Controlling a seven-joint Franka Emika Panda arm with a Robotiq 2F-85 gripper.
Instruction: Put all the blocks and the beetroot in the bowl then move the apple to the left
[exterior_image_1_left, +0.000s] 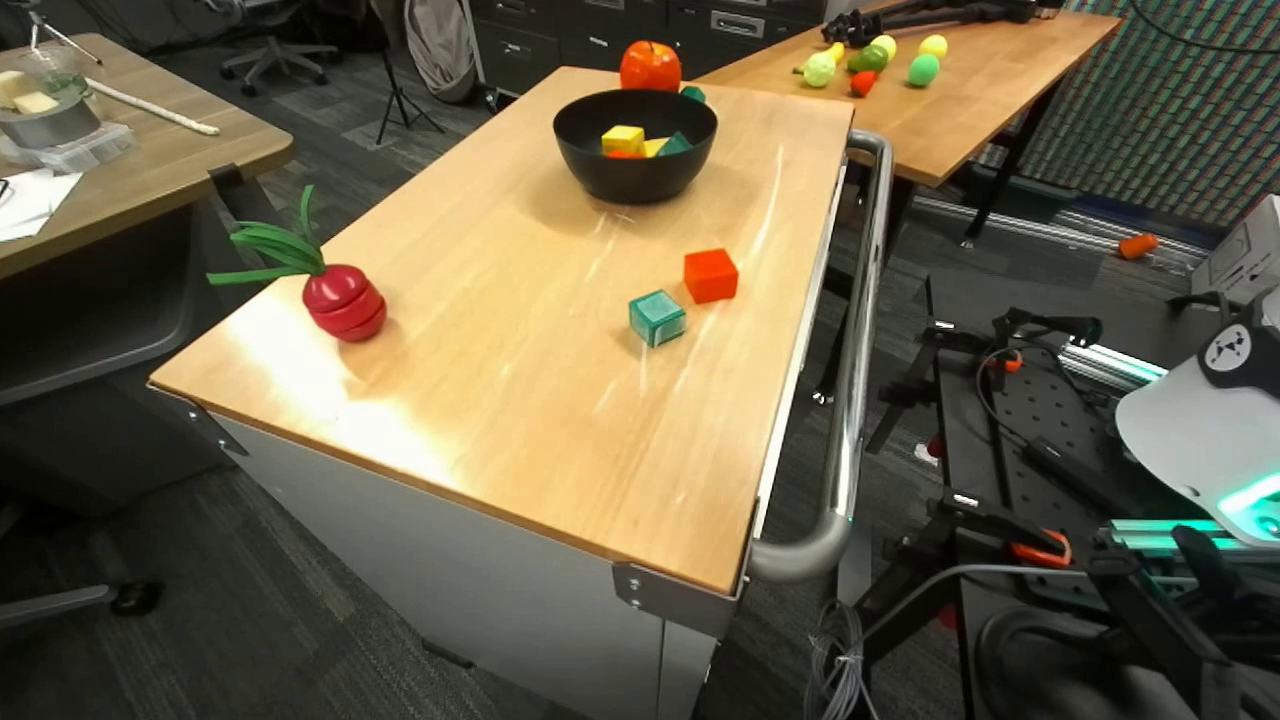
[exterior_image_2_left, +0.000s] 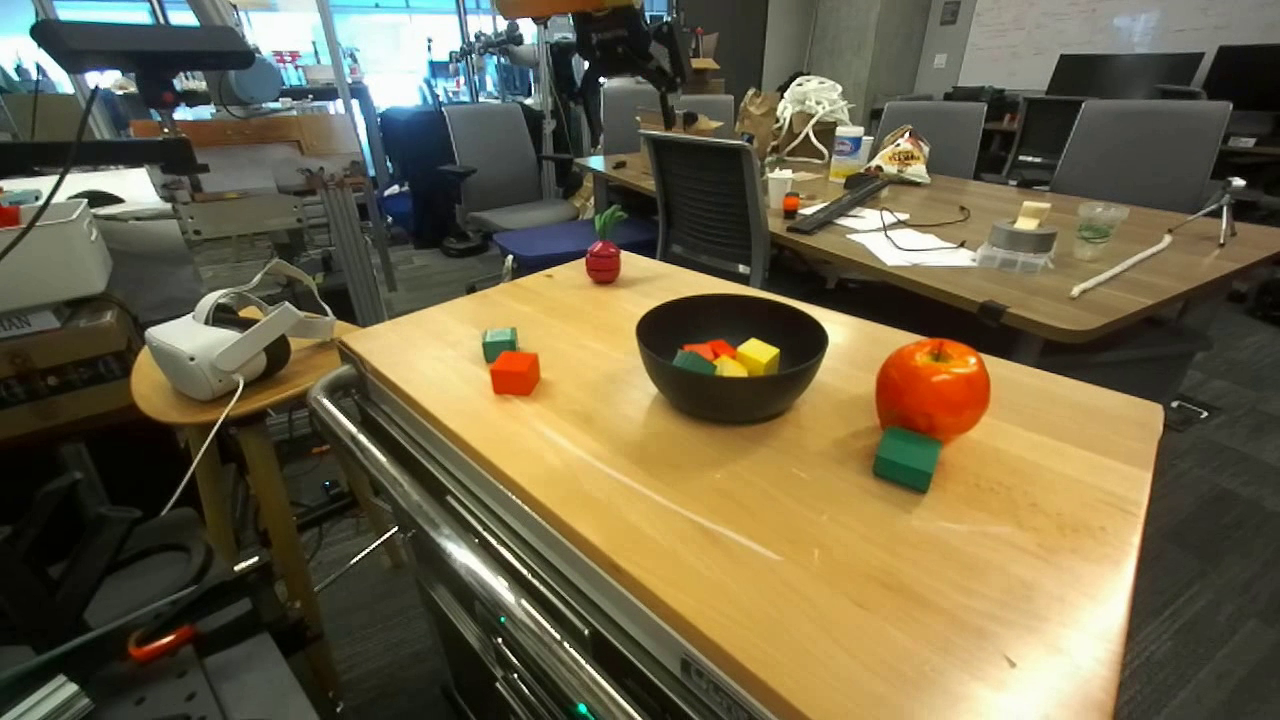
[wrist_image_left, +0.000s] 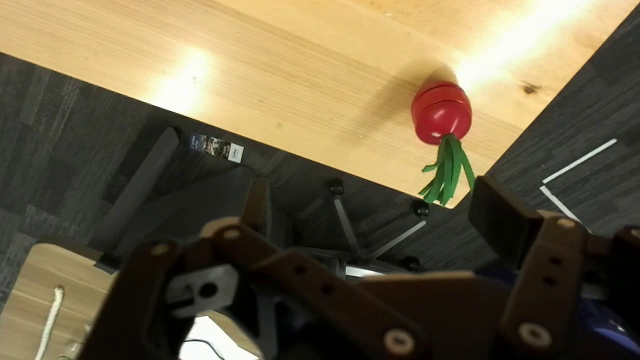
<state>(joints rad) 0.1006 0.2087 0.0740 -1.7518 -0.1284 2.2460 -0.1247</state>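
Glare bleaches patches of the pale wooden tabletop (exterior_image_1_left: 500, 350) in all views. Bluish-white glass windows (exterior_image_2_left: 400, 20) overexposed in an exterior view. Wrist view: soft shadows beside the glossy round dark-red beetroot (wrist_image_left: 442, 112); dark-brown jointed gripper (wrist_image_left: 376, 207) out of focus.

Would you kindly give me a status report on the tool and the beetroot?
Tool open, nothing gripped. Beetroot on tabletop, outside the bowl. Three blocks also outside. No obstacle visible between tool and beetroot.

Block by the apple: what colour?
Dark green. The block shows best in an exterior view, right by the apple.
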